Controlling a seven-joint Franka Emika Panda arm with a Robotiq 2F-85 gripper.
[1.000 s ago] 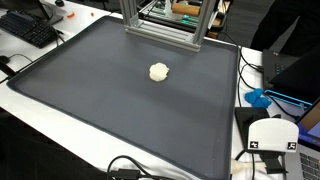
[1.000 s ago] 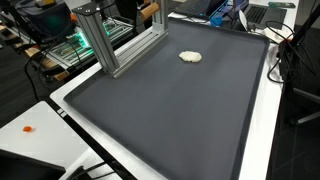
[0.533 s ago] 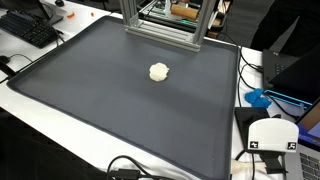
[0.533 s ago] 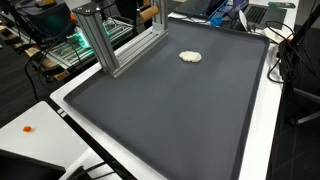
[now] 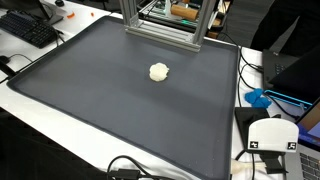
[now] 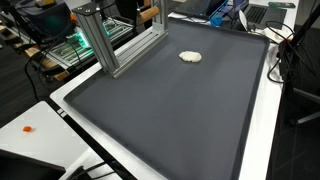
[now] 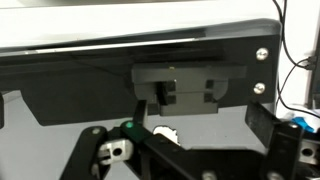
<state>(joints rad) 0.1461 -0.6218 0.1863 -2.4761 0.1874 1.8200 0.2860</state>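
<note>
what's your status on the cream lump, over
Hand only in wrist view, open or shut unclear. Cream lump alone on dark mat. Nothing in the way.

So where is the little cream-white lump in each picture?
In an exterior view: the little cream-white lump lies just above the middle, on the dark grey mat.
In an exterior view: the lump lies near the top, right of the middle.
Wrist view: a pale spot low in the middle, behind dark bars, may be it; too hidden to be sure.
Shared landmark: the silver metal frame at the mat's edge, in both exterior views.

Smooth matt mat (lump matt too)
</note>
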